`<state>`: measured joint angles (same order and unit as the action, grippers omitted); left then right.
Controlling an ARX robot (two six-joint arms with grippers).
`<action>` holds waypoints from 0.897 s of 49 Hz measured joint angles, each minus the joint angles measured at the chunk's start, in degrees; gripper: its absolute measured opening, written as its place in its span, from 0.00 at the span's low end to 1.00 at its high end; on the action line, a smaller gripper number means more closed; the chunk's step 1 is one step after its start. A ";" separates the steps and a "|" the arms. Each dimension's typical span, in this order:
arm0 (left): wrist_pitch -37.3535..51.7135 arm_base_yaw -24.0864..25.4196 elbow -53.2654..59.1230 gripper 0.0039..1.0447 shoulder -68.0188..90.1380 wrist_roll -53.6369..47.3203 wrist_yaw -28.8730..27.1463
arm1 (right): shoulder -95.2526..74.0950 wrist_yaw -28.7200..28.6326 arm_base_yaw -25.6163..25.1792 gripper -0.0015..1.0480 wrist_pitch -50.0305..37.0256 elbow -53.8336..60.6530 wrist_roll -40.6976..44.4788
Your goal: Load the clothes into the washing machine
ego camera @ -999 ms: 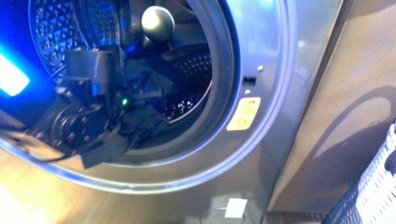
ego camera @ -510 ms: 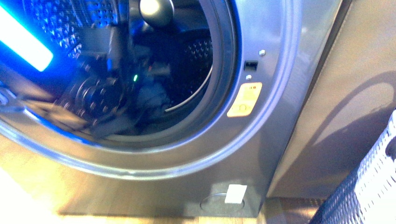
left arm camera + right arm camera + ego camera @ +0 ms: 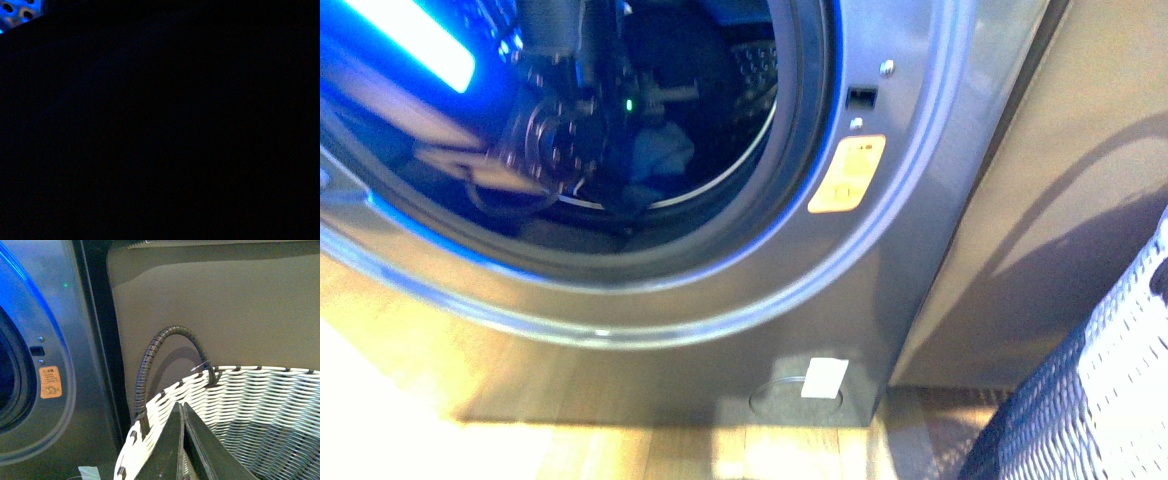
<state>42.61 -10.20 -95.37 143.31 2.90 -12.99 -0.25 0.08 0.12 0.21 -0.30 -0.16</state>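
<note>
- Washing machine (image 3: 880, 260): silver-grey front-loader, porthole open, blue light glowing along its rim. It stands on the floor beside a flat brown-grey panel (image 3: 1080, 150), the opening facing the robot so an arm can reach straight in.
- Yellow warning sticker (image 3: 847, 174): on the machine's face, just beside the porthole rim.
- Left arm (image 3: 555, 130): reaches through the porthole into the drum, judged to be delivering or letting go of a garment deep inside so that nothing hangs over the rim.
- Left tool: hidden inside the drum and blurred in the front view; whether it is apart or together cannot be told. The left wrist view is dark.
- Clothes (image 3: 655, 155): a dark bluish bundle lying low inside the drum, near the left arm; contact with the tool cannot be made out.
- Right tool (image 3: 183, 440): fingers pressed together, nothing between them, poised above the basket, judged placed for the next pick.
- Woven basket (image 3: 260, 390): white weave with a dark looped handle, standing beside the machine against the panel; its contents are not visible.
</note>
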 joint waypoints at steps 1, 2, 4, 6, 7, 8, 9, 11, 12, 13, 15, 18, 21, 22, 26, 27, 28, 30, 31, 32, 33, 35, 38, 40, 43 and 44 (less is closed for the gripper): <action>-0.35 0.09 -0.66 0.13 0.15 -0.33 0.00 | 0.00 0.00 0.00 0.02 0.00 0.00 0.02; -0.83 0.17 -1.62 0.13 0.42 -0.85 -0.02 | 0.00 0.00 0.00 0.02 0.00 0.00 0.00; -1.31 0.31 -2.71 0.13 0.68 -1.31 -0.04 | 0.00 0.00 0.00 0.02 0.00 0.00 0.00; -1.99 0.39 -4.09 0.13 0.98 -1.77 -0.20 | 0.00 0.00 0.00 0.02 0.00 0.00 0.00; -2.32 0.42 -4.63 0.13 1.09 -2.05 -0.35 | 0.00 0.00 0.00 0.02 0.00 0.00 0.00; -2.69 0.44 -5.25 0.13 1.27 -2.32 -0.48 | 0.00 0.00 0.00 0.02 0.00 0.00 0.00; -3.41 0.44 -6.12 0.13 1.44 -2.71 -0.85 | 0.00 0.00 0.00 0.02 0.00 0.00 0.00; -4.50 0.44 -7.10 0.13 1.84 -3.72 -1.66 | 0.00 0.00 0.00 0.02 0.00 0.00 0.00; -5.57 0.44 -7.80 0.13 2.14 -4.31 -2.27 | 0.00 0.00 0.00 0.02 0.00 0.00 0.00; -6.25 0.46 -8.20 0.13 2.34 -4.59 -2.67 | 0.00 0.00 0.00 0.02 0.00 0.00 0.00; -7.26 0.52 -8.70 0.13 2.75 -5.40 -3.58 | 0.00 0.00 0.00 0.02 0.00 0.00 0.00; -8.74 0.63 -9.01 0.13 3.41 -5.95 -4.55 | 0.00 0.00 0.00 0.02 0.00 0.00 0.00; -9.20 0.83 -9.01 0.13 4.00 -6.19 -5.01 | 0.00 0.00 0.00 0.02 0.00 0.00 0.00; -9.20 0.92 -9.01 0.13 4.17 -6.29 -5.05 | 0.00 0.00 0.00 0.02 0.00 0.00 0.00; -9.27 1.33 -8.85 0.13 4.50 -6.78 -5.29 | 0.00 0.00 0.00 0.02 0.00 0.00 0.00; -9.25 1.49 -8.72 0.13 4.57 -6.82 -5.33 | 0.00 0.00 0.00 0.02 0.00 0.00 0.00; -9.25 1.55 -8.66 0.13 4.57 -6.82 -5.35 | 0.00 0.00 0.00 0.02 0.00 0.00 0.00; -9.25 1.79 -8.41 0.13 4.57 -6.84 -5.40 | 0.00 0.00 0.00 0.02 0.00 0.00 0.00; -9.25 1.90 -8.31 0.13 4.57 -6.88 -5.51 | 0.00 0.00 0.00 0.02 0.00 0.00 0.00; -9.25 2.01 -8.22 0.13 4.57 -6.91 -5.57 | 0.00 0.00 0.00 0.02 0.00 0.00 0.02; -9.25 2.08 -8.15 0.13 4.57 -6.91 -5.60 | 0.00 0.00 0.00 0.02 0.00 0.00 0.00; -9.18 2.25 -7.91 0.13 4.55 -6.86 -5.70 | 0.00 0.00 0.00 0.02 0.00 0.00 0.02; -9.03 2.51 -7.43 0.13 4.55 -6.86 -5.70 | 0.00 0.02 0.00 0.02 0.00 0.00 0.00; -9.01 2.60 -6.99 0.13 4.55 -6.82 -5.70 | 0.00 0.00 0.00 0.02 0.00 0.00 0.00; -8.92 2.71 -6.10 0.13 4.44 -6.56 -5.60 | 0.00 0.00 0.00 0.02 0.00 0.00 0.00; -8.92 2.71 -5.73 0.13 4.44 -6.36 -5.44 | 0.00 0.00 0.00 0.02 0.00 0.00 0.00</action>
<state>33.69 -7.49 -101.10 147.74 -3.46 -18.44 -0.25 0.08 0.12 0.21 -0.30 -0.16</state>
